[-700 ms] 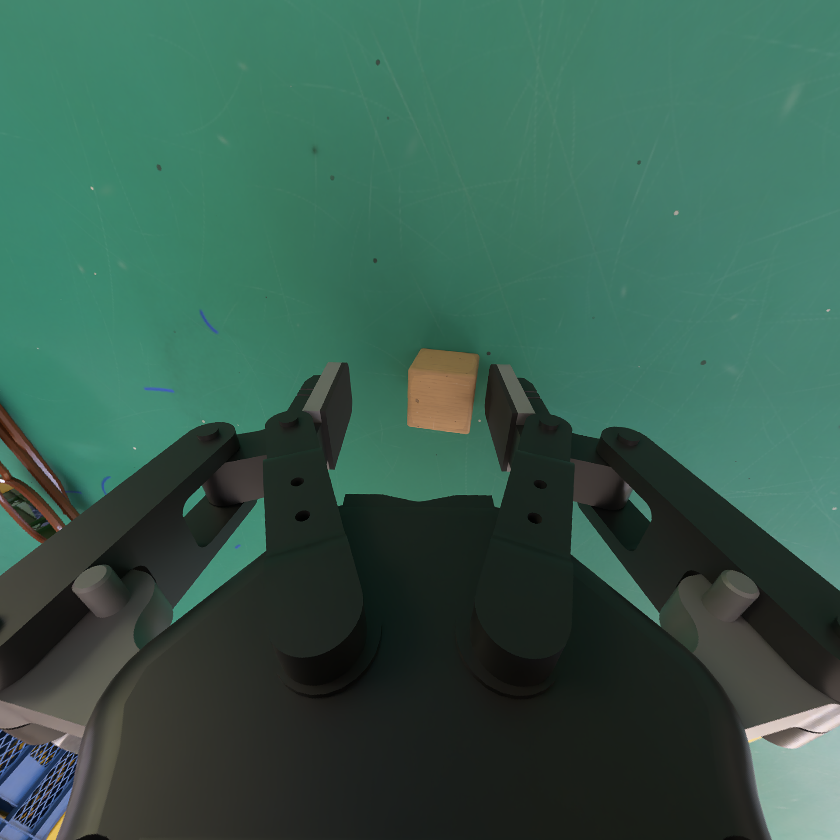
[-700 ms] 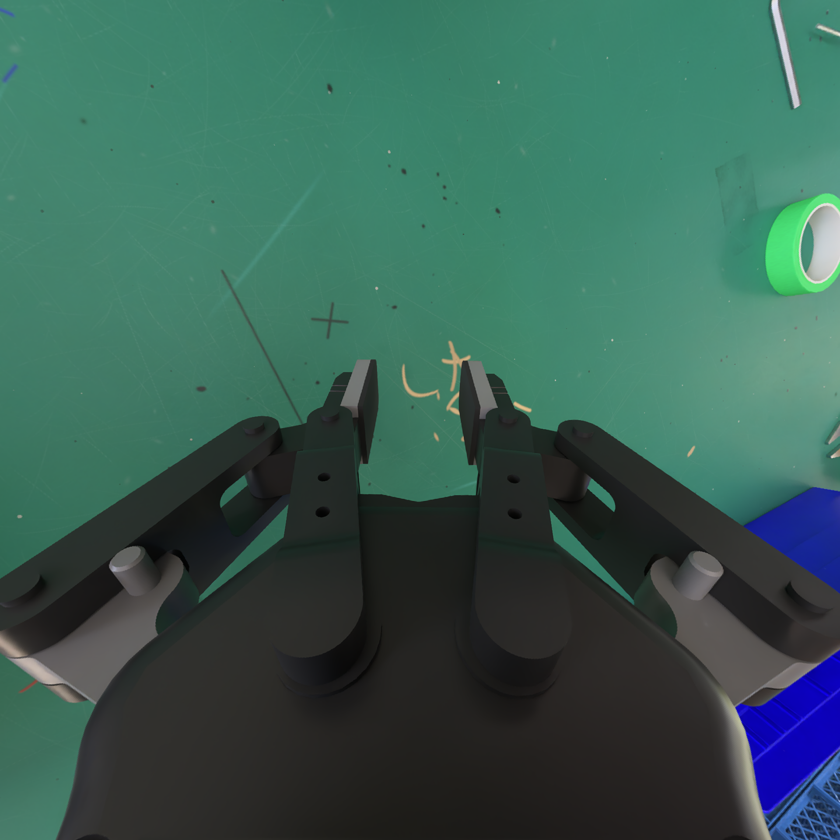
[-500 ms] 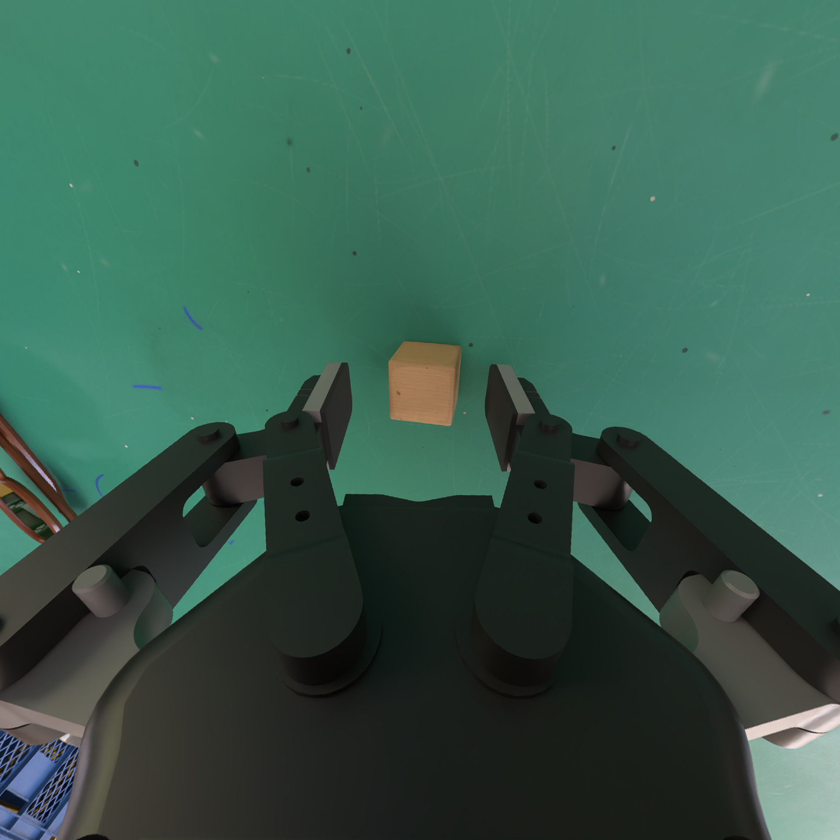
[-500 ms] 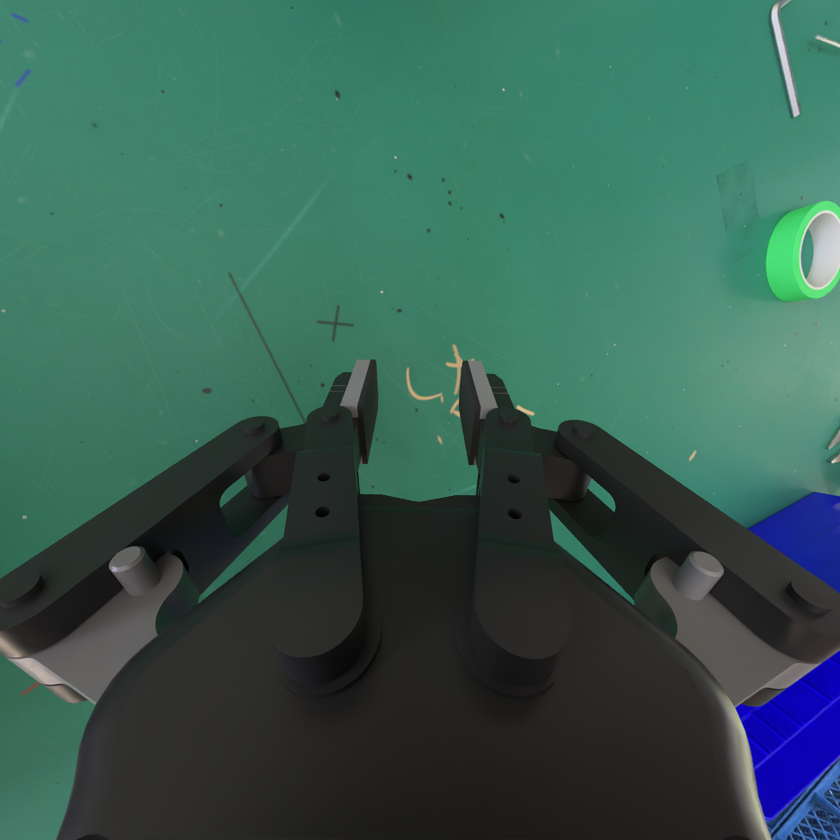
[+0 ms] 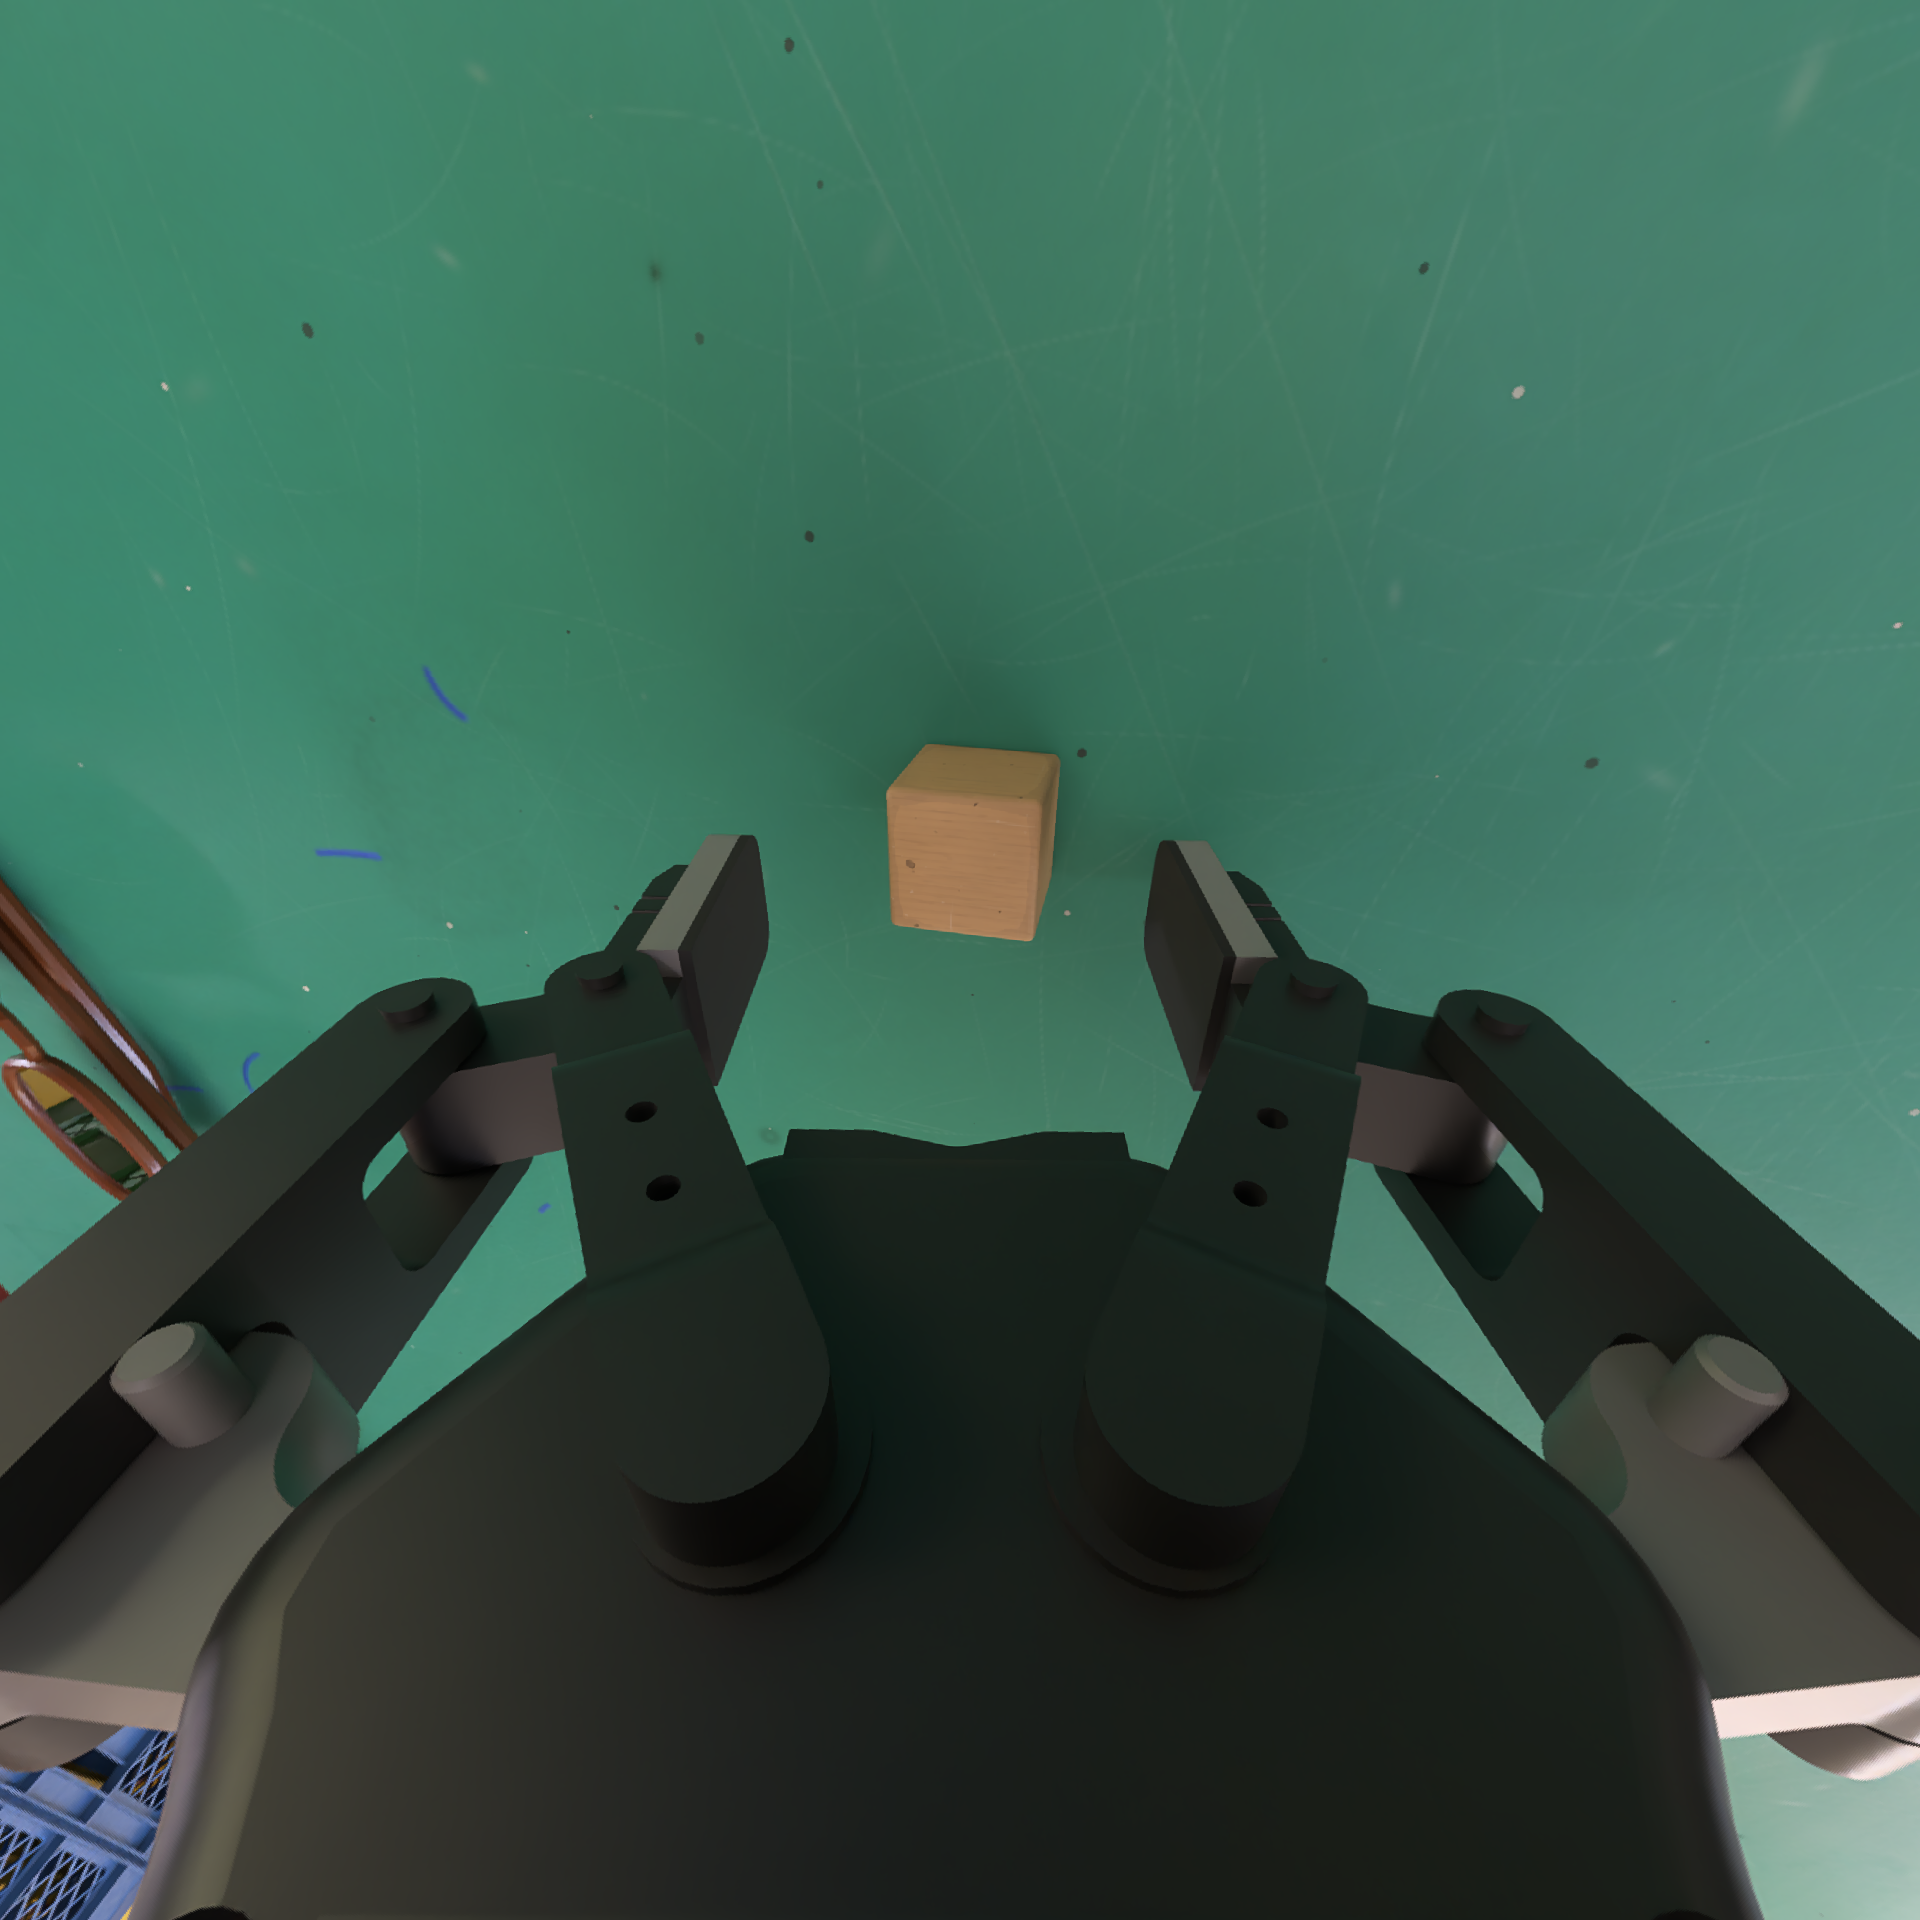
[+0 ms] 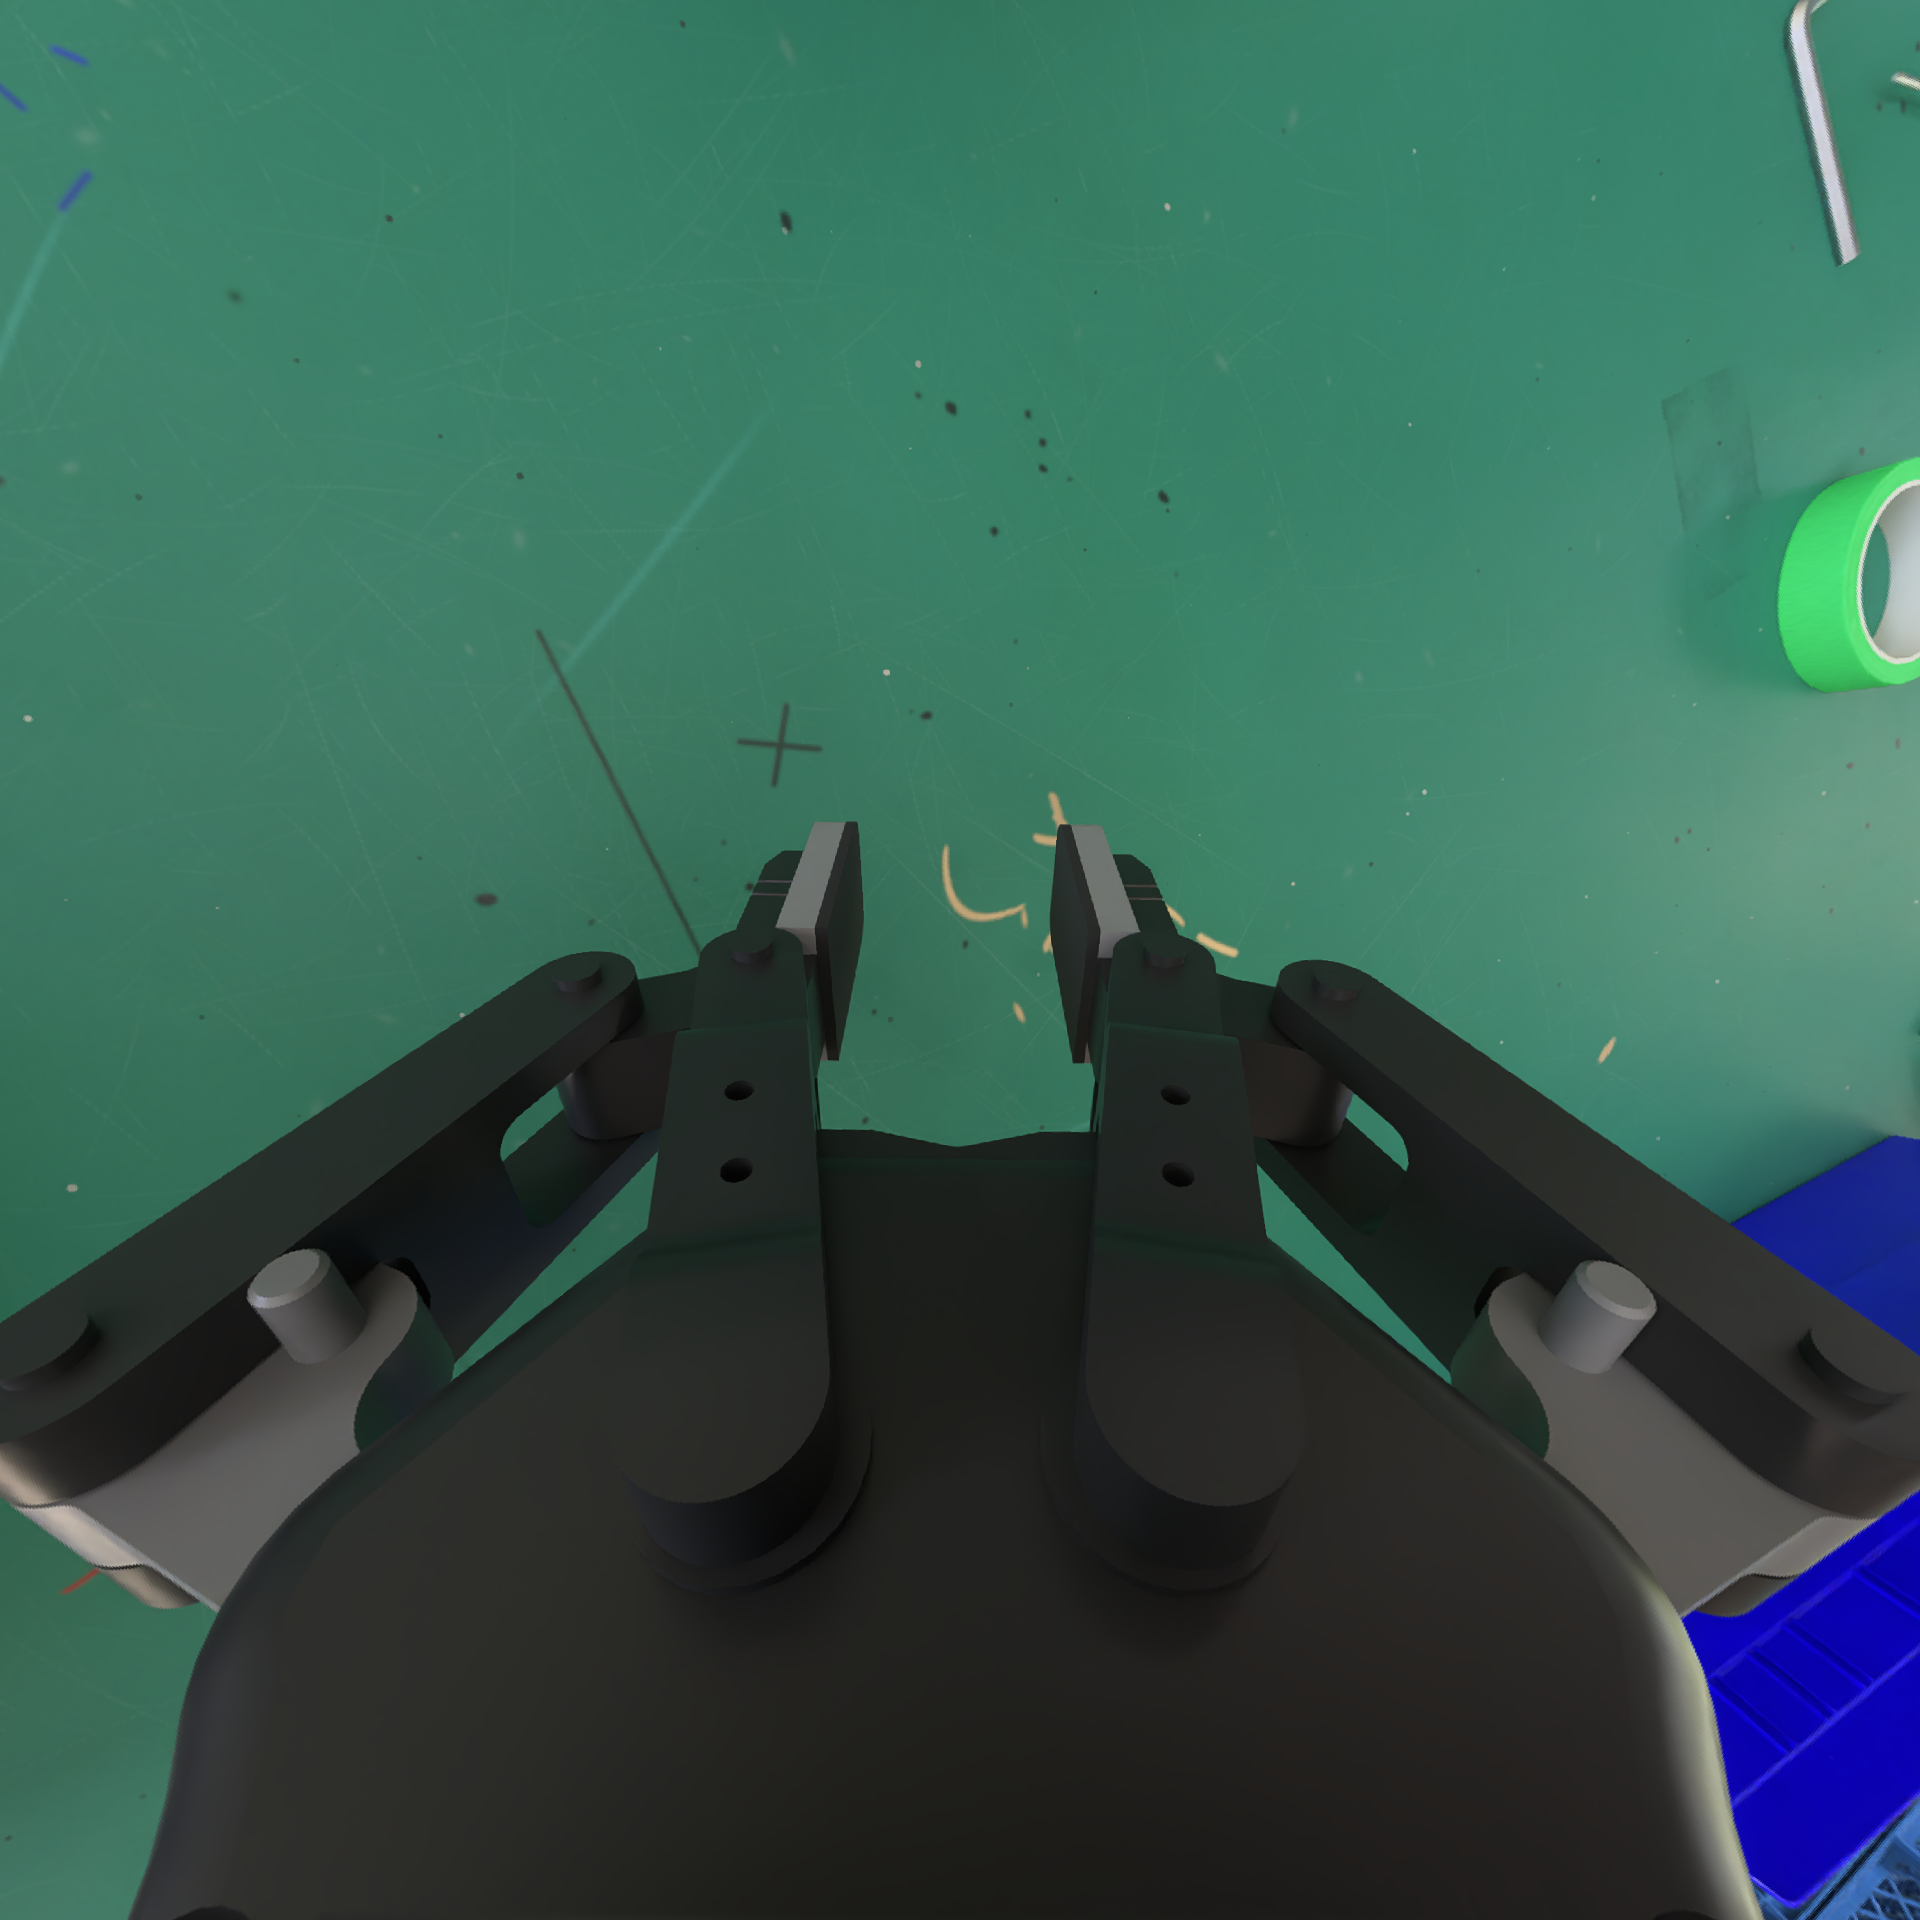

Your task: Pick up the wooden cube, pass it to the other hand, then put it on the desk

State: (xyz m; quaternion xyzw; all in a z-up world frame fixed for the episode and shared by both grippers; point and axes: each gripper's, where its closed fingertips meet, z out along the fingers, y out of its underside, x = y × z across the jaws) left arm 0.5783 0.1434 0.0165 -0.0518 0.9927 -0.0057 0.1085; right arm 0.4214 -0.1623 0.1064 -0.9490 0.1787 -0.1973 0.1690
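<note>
A small wooden cube rests on the green desk mat. In the left wrist view my left gripper is open and empty, above the mat, with the cube just beyond and centred between its fingertips. In the right wrist view my right gripper is open with a narrower gap and holds nothing. It hangs above bare mat with tan scribble marks. The cube is not in the right wrist view.
A green tape roll and a metal hex key lie at the right in the right wrist view, with a blue bin at the lower right. A brown curved object and a blue crate sit at the left in the left wrist view.
In the left wrist view the cube has shifted left and up to the centre between the fingers, so my left gripper has moved. The right view has shifted slightly.
</note>
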